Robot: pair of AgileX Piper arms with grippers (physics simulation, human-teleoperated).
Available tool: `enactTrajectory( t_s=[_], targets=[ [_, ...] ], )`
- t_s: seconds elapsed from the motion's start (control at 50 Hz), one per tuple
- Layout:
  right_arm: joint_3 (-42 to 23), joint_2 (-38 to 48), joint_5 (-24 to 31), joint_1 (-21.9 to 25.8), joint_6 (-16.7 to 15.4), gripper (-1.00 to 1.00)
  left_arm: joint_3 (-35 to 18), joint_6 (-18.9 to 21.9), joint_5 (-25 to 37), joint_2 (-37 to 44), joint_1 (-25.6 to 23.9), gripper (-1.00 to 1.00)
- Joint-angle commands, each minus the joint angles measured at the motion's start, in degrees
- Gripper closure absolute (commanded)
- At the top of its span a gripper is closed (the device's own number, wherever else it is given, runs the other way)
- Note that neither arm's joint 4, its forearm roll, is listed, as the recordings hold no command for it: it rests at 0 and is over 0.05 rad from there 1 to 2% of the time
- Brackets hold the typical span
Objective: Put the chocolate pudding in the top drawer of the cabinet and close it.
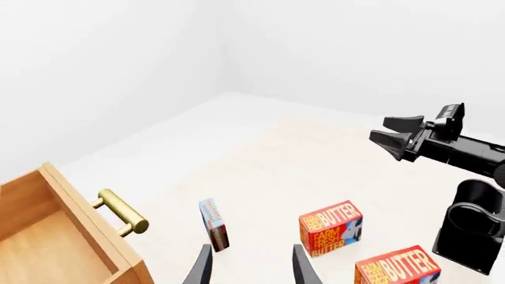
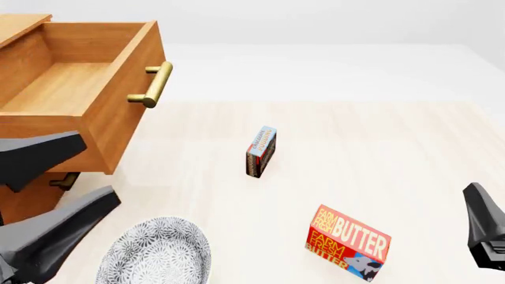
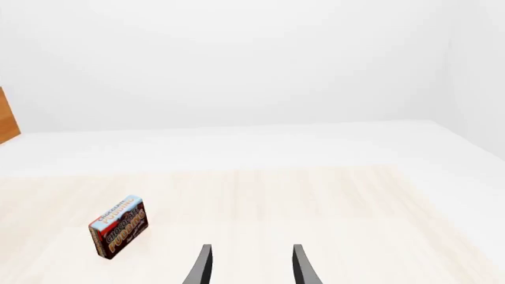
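The chocolate pudding point(image 2: 261, 151) is a small blue-and-red box with a dark brown end, standing on its narrow edge in the middle of the table. It shows too in the left wrist view point(image 1: 214, 223) and the right wrist view point(image 3: 118, 226). The cabinet point(image 2: 20, 201) stands at the left, its top drawer point(image 2: 71, 89) pulled out and empty, brass handle point(image 2: 154, 83) toward the pudding. My left gripper point(image 2: 99, 170) hangs open in front of the cabinet, holding nothing. My right gripper point(image 3: 252, 263) is open and empty, off to the right of the pudding.
A red-orange butter box point(image 2: 347, 242) lies front right of the pudding, and a second one point(image 1: 397, 272) shows in the left wrist view. A patterned grey plate point(image 2: 158, 254) sits at the front left. The lower drawer handle point(image 2: 63, 180) peeks out below the open drawer.
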Motion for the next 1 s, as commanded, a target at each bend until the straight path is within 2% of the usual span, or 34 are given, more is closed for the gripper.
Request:
enactTrajectory(
  t_s=[0.02,0.18,0.38,0.56,0.62,0.66,0.74,0.88,0.9,0.92,0.98,1.0],
  targets=[
    [0.0,0.0,0.0,0.0,0.0,-1.0,5.5,-1.2,-6.4,1.3,-1.4,-1.0],
    [0.0,0.0,0.0,0.0,0.0,-1.0,8.8,-4.2,-11.1,1.5,-1.3,-1.0],
    [0.0,0.0,0.0,0.0,0.0,-1.0,11.7,-4.6,-14.2,1.0,-0.6,-1.0],
    [0.0,0.0,0.0,0.0,0.0,-1.0,13.5,-2.6,-20.9,8.1,-1.1,-1.0],
    [0.0,0.0,0.0,0.0,0.0,-1.0,13.8,-3.9,-21.8,9.1,0.0,-1.0],
    [0.0,0.0,0.0,0.0,0.0,-1.0,14.0,-5.7,-24.4,10.9,-1.4,-1.0],
    [0.0,0.0,0.0,0.0,0.0,-1.0,14.6,-6.8,-28.1,14.6,-1.4,-1.0],
    [0.0,0.0,0.0,0.0,0.0,-1.0,14.3,-8.6,-31.0,18.2,-1.1,-1.0],
    [0.0,0.0,0.0,0.0,0.0,-1.0,13.9,-9.0,-31.1,18.7,-1.1,-1.0],
    [0.0,0.0,0.0,0.0,0.0,-1.0,11.7,-9.2,-28.7,18.5,-1.2,-1.0],
    [0.0,0.0,0.0,0.0,0.0,-1.0,10.8,-9.4,-29.3,20.4,-1.6,-1.0],
    [0.0,0.0,0.0,0.0,0.0,-1.0,11.8,-10.3,-32.4,22.1,-1.7,-1.0]
  ],
)
